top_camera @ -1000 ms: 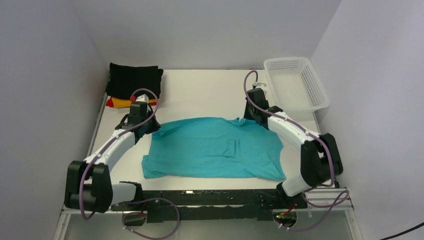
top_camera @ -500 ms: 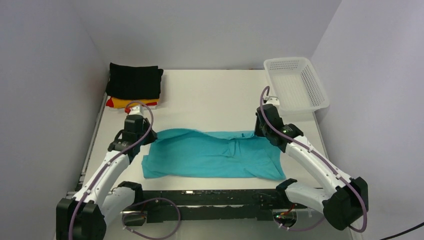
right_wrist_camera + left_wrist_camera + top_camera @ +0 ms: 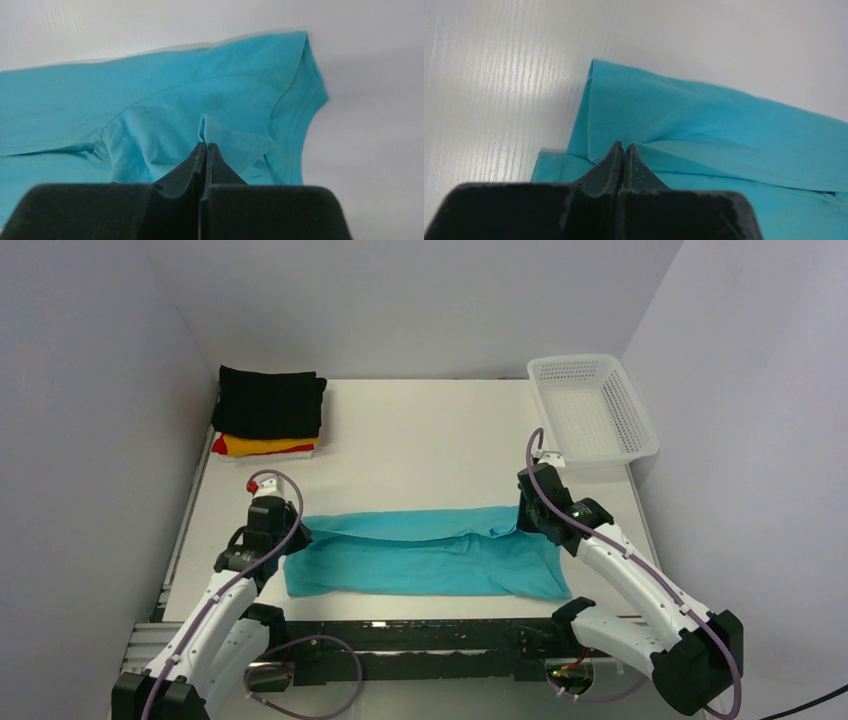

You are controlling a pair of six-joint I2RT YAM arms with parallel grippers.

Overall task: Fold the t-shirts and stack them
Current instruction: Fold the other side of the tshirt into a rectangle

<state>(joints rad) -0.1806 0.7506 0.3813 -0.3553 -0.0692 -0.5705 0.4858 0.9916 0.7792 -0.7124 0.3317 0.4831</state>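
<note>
Teal shirt [image 3: 425, 552] lies across near half of table [image 3: 420, 440], far edge doubled over toward near hem. 2 arms grip it. Left gripper [image 3: 623, 147] pinched tight on folded cloth at left end. Right gripper [image 3: 205, 146] clamped on small peak of cloth at right end. Black shirt [image 3: 270, 400] tops yellow shirt [image 3: 268, 447] and red shirt [image 3: 218, 445] in far-left corner. White basket [image 3: 590, 405] at far right.

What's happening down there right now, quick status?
Both left gripper and right gripper shut on teal shirt. Shirt part-folded. The folded stack and basket sit well aside.
</note>
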